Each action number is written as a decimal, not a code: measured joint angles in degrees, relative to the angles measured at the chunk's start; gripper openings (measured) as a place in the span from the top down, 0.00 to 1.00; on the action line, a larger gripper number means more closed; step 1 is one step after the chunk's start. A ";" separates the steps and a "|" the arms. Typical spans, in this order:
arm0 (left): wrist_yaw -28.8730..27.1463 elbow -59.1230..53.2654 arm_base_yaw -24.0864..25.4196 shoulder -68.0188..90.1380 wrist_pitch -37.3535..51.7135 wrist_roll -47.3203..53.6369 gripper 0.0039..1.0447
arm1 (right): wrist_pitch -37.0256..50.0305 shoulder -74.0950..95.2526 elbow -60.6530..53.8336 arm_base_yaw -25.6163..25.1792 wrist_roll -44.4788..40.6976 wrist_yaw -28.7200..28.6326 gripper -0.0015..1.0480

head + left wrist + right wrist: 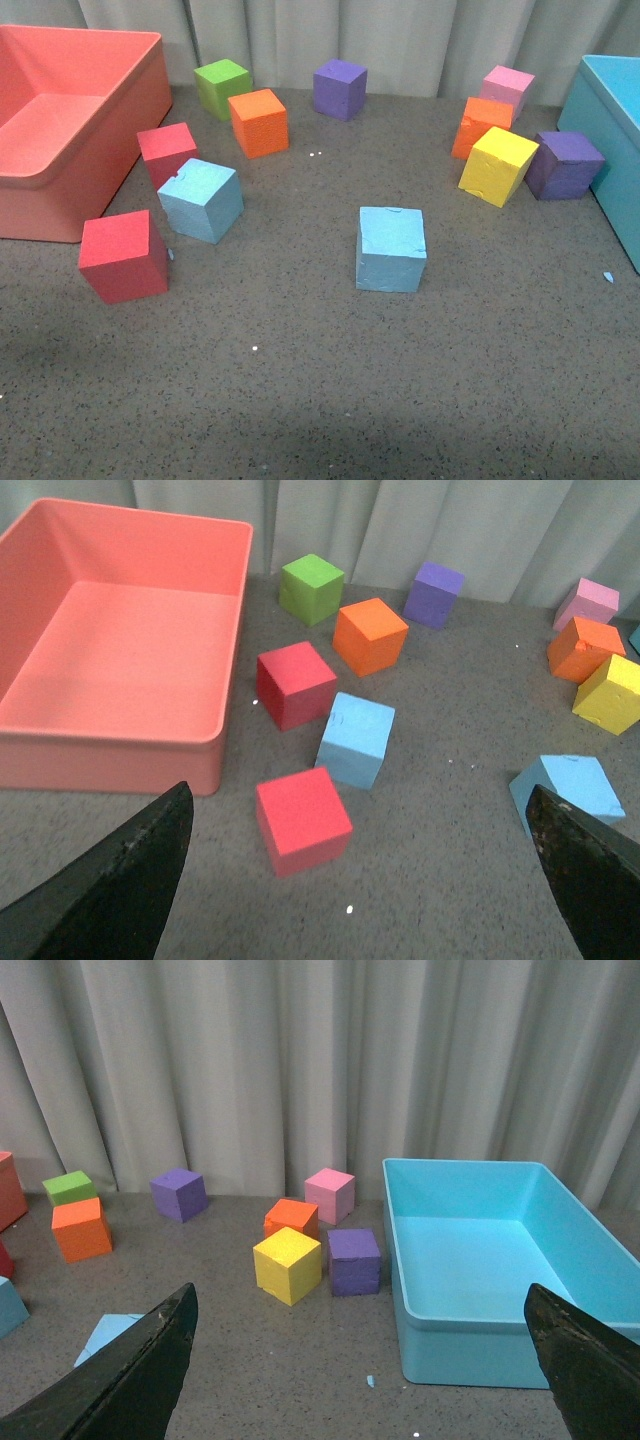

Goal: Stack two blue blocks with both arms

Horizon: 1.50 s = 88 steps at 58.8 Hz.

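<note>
Two sky-blue blocks lie apart on the grey table. One blue block (391, 249) (567, 787) sits near the middle. The other blue block (201, 200) (356, 739) rests to the left, tucked between two red cubes. Neither arm shows in the front view. My left gripper (365, 875) is open above bare table, its fingers (120, 880) wide apart, with a red cube (301, 818) just ahead of it. My right gripper (365, 1360) is open too, holding nothing, and a corner of the middle block (108, 1335) peeks beside one finger.
A salmon bin (60, 130) stands at the left, a teal bin (615, 130) (480, 1290) at the right. Red cubes (124, 255) (167, 152), orange (259, 122), green (222, 87) and purple (340, 88) cubes lie left and behind. Pink (507, 88), orange (483, 125), yellow (498, 165) and purple (564, 164) cubes cluster at right.
</note>
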 joint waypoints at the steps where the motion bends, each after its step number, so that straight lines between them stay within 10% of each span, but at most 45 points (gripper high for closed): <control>1: 0.31 1.68 -0.26 3.26 0.28 0.02 0.06 | 0.00 0.00 0.00 0.00 0.00 0.00 0.09; 27: -2.19 33.66 -1.73 49.46 -8.92 -0.17 0.06 | 0.00 0.00 0.00 0.00 0.00 0.00 0.09; 88: 1.88 54.29 -4.59 71.12 -21.38 2.73 0.11 | 0.00 0.00 0.00 0.00 0.00 0.00 0.09</control>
